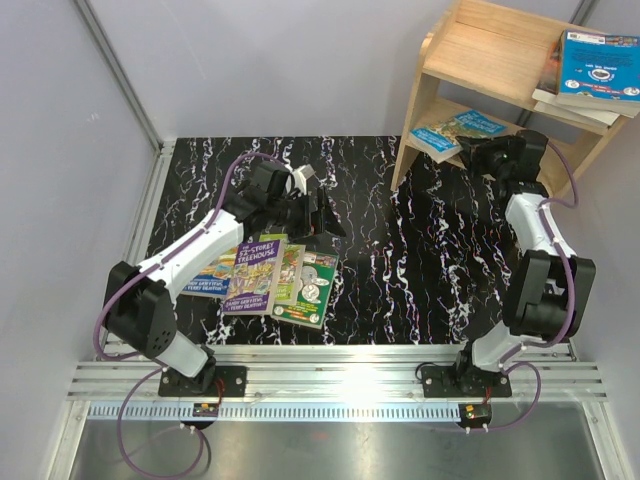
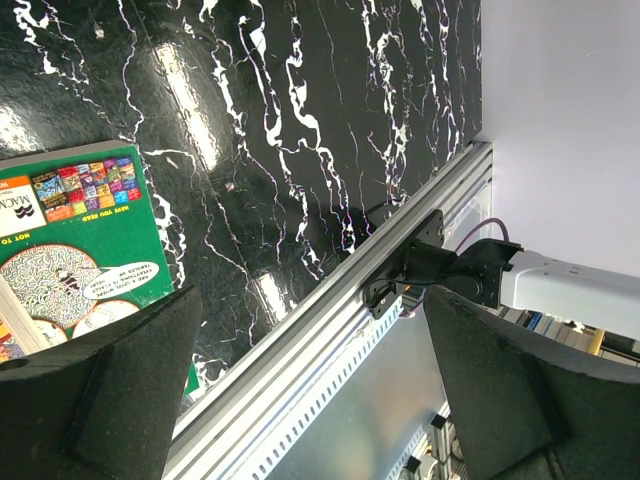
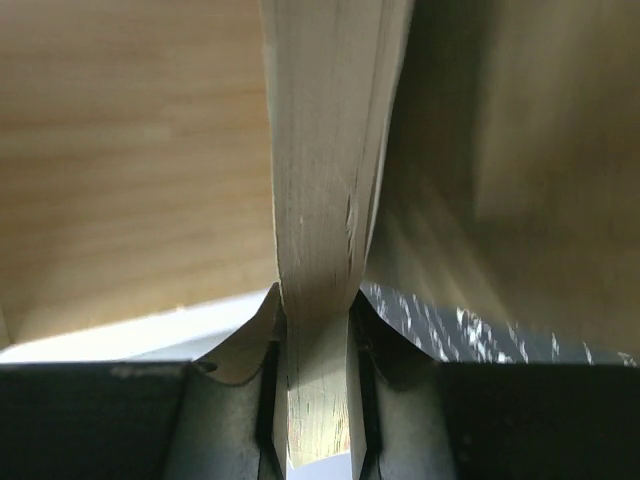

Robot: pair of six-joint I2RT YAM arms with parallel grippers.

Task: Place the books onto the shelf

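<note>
The light wooden shelf stands at the back right. A blue book lies on its lower tier, and a short stack topped by a blue cover rests on its top. My right gripper is at the lower tier, beside the blue book. In the right wrist view the right gripper is shut on the cream page edge of a book, whose cover is hidden. Several books lie fanned on the table at the left. My left gripper hovers open just beyond them, beside the green cover.
The black marbled table ends in an aluminium rail at the near edge, also seen in the left wrist view. Grey walls close in the left and back sides. The shelf's side panel fills the left of the right wrist view.
</note>
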